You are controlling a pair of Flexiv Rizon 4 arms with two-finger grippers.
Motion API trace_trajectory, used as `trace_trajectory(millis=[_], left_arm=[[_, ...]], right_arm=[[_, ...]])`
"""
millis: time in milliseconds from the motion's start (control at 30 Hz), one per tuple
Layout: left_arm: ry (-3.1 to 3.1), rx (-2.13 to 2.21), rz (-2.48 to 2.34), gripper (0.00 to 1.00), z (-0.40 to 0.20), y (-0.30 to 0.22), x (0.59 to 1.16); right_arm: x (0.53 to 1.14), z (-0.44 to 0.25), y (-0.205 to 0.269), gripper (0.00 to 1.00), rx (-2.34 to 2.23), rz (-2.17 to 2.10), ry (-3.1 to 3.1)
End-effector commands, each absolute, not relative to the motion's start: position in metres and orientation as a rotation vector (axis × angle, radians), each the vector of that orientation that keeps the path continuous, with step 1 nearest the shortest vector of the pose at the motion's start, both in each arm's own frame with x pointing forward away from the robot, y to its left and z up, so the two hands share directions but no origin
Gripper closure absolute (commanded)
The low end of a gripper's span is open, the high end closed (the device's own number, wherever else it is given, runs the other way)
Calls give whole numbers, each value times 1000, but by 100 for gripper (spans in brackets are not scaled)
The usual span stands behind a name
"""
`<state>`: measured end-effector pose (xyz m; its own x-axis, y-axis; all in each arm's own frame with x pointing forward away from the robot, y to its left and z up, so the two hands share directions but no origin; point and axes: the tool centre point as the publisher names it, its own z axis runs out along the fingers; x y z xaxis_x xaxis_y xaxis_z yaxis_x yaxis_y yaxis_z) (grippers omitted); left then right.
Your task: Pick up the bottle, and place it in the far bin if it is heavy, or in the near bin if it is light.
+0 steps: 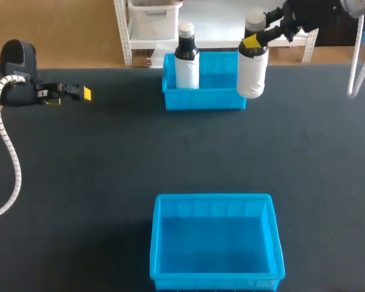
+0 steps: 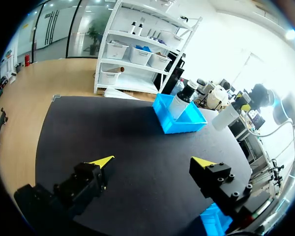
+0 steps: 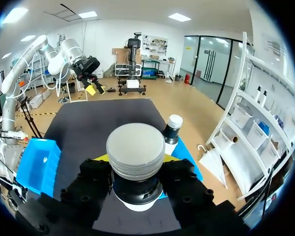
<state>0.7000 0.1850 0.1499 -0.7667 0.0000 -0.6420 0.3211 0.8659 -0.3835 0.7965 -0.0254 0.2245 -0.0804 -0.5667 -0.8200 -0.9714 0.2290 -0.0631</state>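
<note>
Bottle (image 1: pixel 253 73) hangs clamped in right tool (image 1: pixel 250 42) by the far bin (image 1: pixel 201 100).

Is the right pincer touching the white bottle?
Touching. In the right wrist view the right pincer presses on the white bottle from both sides, just under its cap.

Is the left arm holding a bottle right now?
No, the left gripper is open and holds nothing, while the right gripper grips the white bottle.
</note>
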Motion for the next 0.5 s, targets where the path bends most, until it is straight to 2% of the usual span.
trace_trajectory(millis=[33, 500], left_arm=[[2375, 231, -637, 0, 150, 185, 700], [2375, 231, -637, 0, 150, 185, 700]], right_arm=[[819, 228, -23, 100, -1448, 696, 1747], [861, 222, -8, 100, -1460, 701, 1741]])
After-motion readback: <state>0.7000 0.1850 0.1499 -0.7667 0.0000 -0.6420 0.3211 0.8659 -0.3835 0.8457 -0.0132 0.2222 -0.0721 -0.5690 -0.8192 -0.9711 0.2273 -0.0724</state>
